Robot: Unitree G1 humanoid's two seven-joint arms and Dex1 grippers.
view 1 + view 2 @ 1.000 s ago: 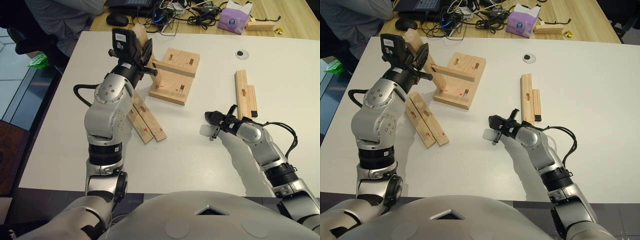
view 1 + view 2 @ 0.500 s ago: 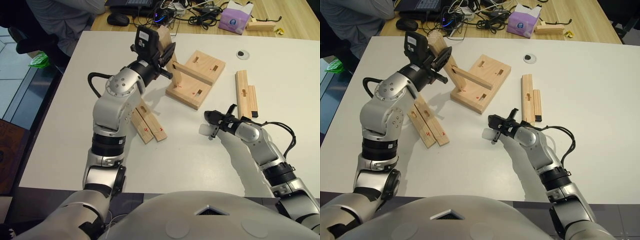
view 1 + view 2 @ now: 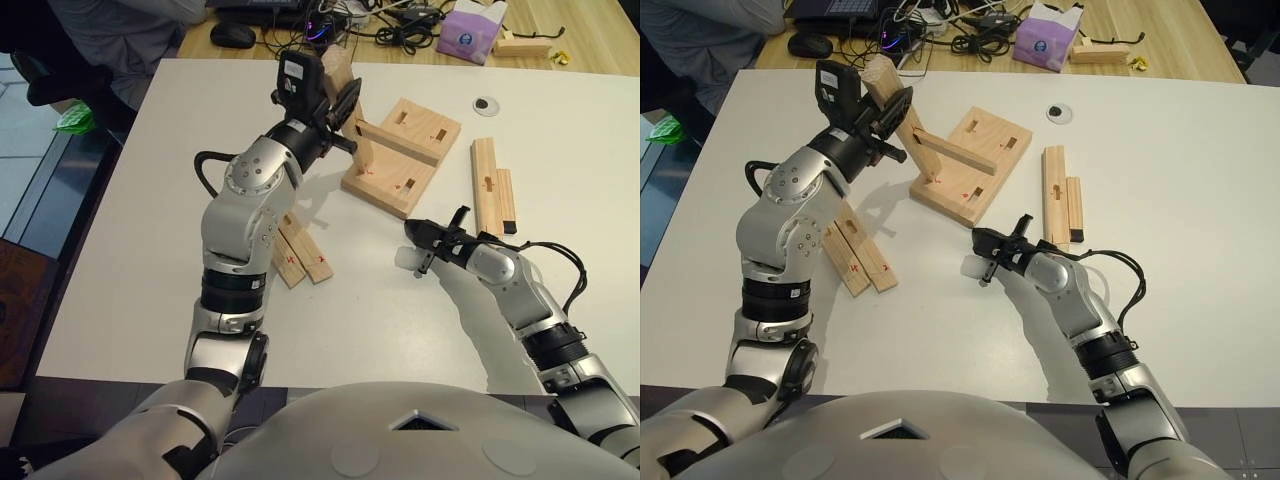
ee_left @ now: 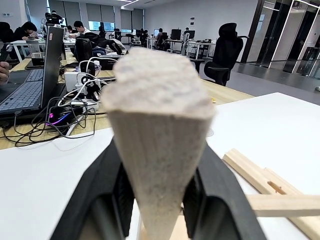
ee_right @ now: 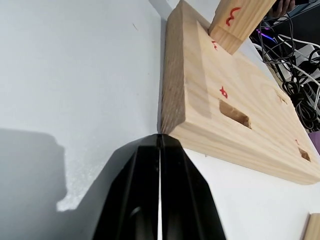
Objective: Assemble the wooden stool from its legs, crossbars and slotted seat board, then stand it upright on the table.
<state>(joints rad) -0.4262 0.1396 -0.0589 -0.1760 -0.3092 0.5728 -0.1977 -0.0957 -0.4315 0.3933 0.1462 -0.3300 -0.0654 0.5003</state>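
My left gripper (image 3: 340,96) is shut on a wooden leg (image 3: 362,150), held high over the back of the table. The leg's lower end stands in a slot of the slotted seat board (image 3: 420,170), which lies flat. A crossbar (image 3: 405,143) runs from that leg out over the board. In the left wrist view the leg (image 4: 157,125) sits between my black fingers (image 4: 97,200). My right gripper (image 3: 413,232) is shut and holds nothing, low on the table just in front of the board's near corner (image 5: 172,105). Two more legs (image 3: 855,262) lie side by side under my left arm.
Two wooden pieces (image 3: 490,190) lie parallel to the right of the board. A small whitish disc with a black spot (image 3: 486,104) rests near the back right. Beyond the table's far edge are cables, a mouse (image 3: 232,35) and a purple tissue box (image 3: 477,18).
My left arm swung to the right with the leg, and the seat board slid and turned with it, closer to my right gripper. The right arm stayed almost still.
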